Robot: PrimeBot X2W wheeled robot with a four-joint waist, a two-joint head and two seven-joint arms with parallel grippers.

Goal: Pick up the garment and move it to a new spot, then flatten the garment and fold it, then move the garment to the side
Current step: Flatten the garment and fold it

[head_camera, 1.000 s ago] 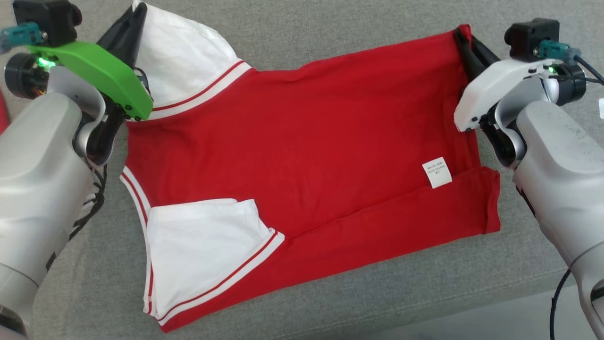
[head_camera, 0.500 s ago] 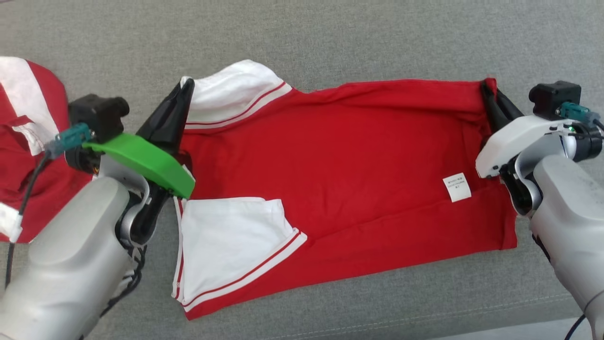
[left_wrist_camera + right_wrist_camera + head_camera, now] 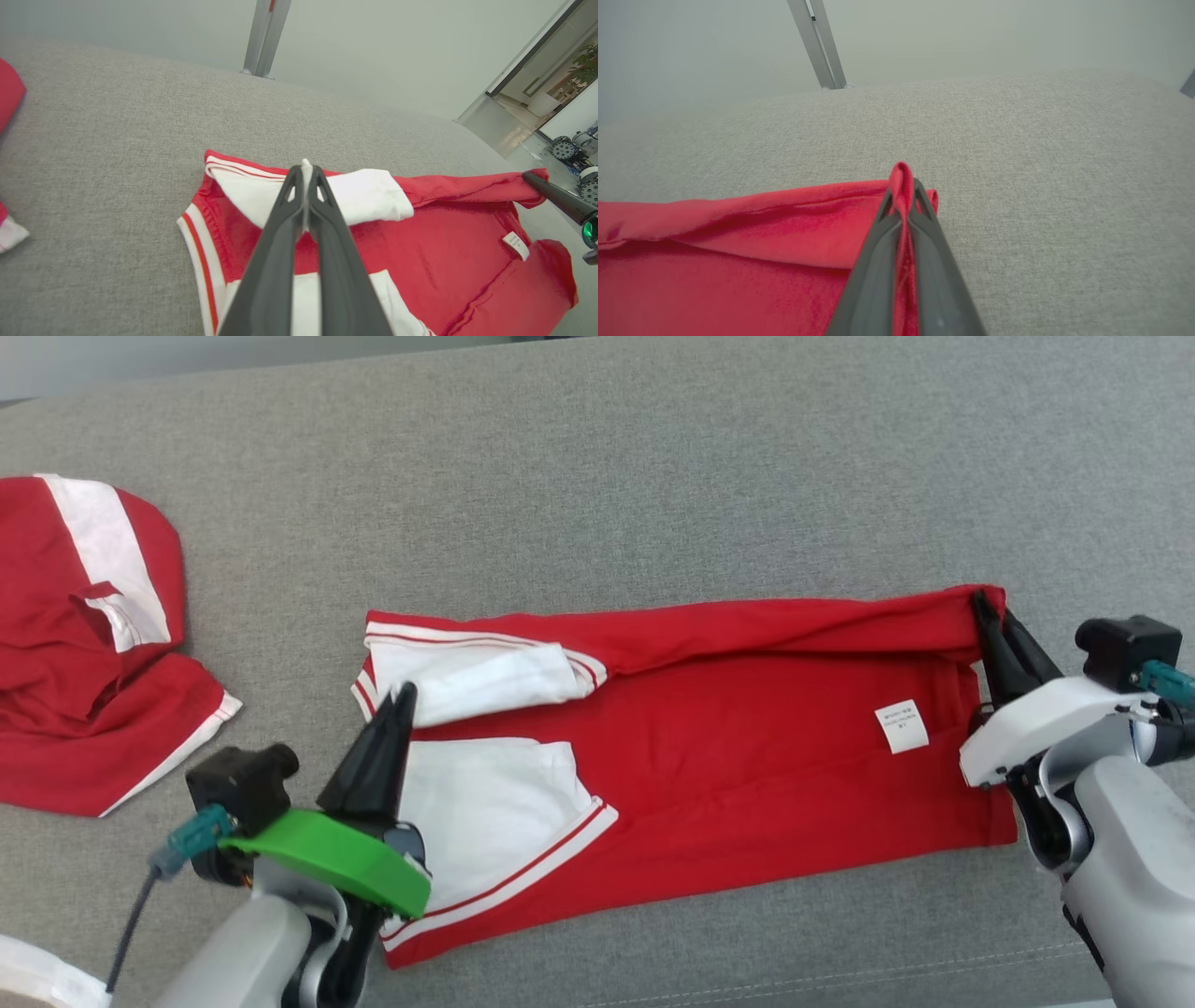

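Head view: a red garment (image 3: pixel 747 728) with white sleeves is lying spread lengthwise on a grey upholstered surface (image 3: pixel 653 476), its far edge rolling over onto itself. The left gripper (image 3: pixel 403 695) is pressing its fingers together on the upper white sleeve (image 3: pixel 476 672), while the right gripper (image 3: pixel 980 602) is pinching the garment's far right corner. A white label (image 3: pixel 902 726) is showing near that end, and a second red-and-white garment (image 3: pixel 84 663) is lying bunched well apart to the left.

Left wrist view: the left gripper (image 3: pixel 306 175) is closing on a sliver of white sleeve cloth that is poking out between its tips. The other arm's dark finger (image 3: pixel 556 198) is gripping the red corner across the garment (image 3: pixel 467 233), and a metal post (image 3: pixel 266 37) is standing beyond the surface.

Right wrist view: the right gripper (image 3: pixel 903 191) is squeezing a ridge of red cloth, which is bulging above the fingertips; the garment (image 3: pixel 738 261) is trailing off to the left, and the post (image 3: pixel 817 42) is leaning behind.
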